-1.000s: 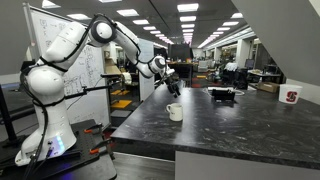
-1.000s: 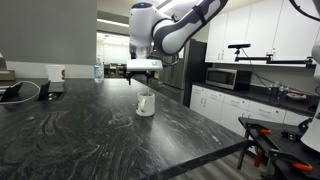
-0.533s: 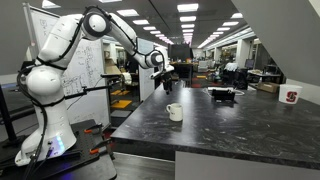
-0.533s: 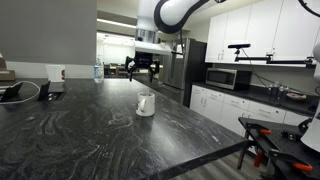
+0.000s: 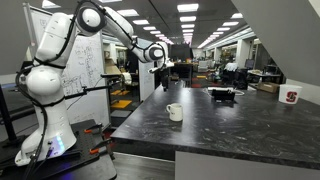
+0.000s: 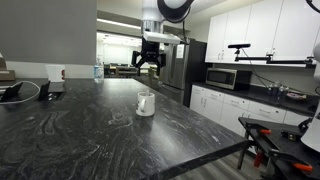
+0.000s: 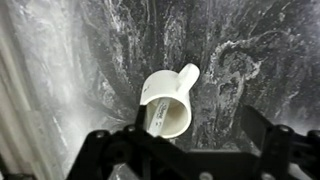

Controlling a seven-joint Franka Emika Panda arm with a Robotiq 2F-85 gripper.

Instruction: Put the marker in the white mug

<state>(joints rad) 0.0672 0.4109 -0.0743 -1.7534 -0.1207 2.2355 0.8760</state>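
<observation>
The marker (image 7: pixel 153 112) stands inside the white mug (image 7: pixel 168 105), showing in the wrist view as a thin pale stick leaning against the inner wall at about 9 o'clock; its colour is too washed out to tell. The mug stands upright on the dark marbled desk (image 7: pixel 250 60), with its handle (image 7: pixel 189 72) pointing to about 1 o'clock in that view. In both exterior views the mug (image 5: pixel 175 112) (image 6: pixel 146 103) stands alone near the desk's (image 5: pixel 240 130) (image 6: pixel 80 130) edge. The pincer (image 7: pixel 183 148) hangs well above it with its fingers pointing down. They are spread wide and hold nothing, and the dark fingers (image 7: pixel 97 150) frame the mug from about 7 and 4 o'clock in the wrist view. In an exterior view the pincer (image 6: pixel 150 55) is at 12 o'clock of the mug, clear of it. In an exterior view it (image 5: pixel 160 68) is up at about 11 o'clock. The white arm (image 5: pixel 110 25) rises from its base beside the desk, bends at a high elbow and slopes down to the wrist. A white cup with a red mark (image 5: pixel 291 97) (image 6: pixel 55 73) stands well apart at the far end of the desk.
</observation>
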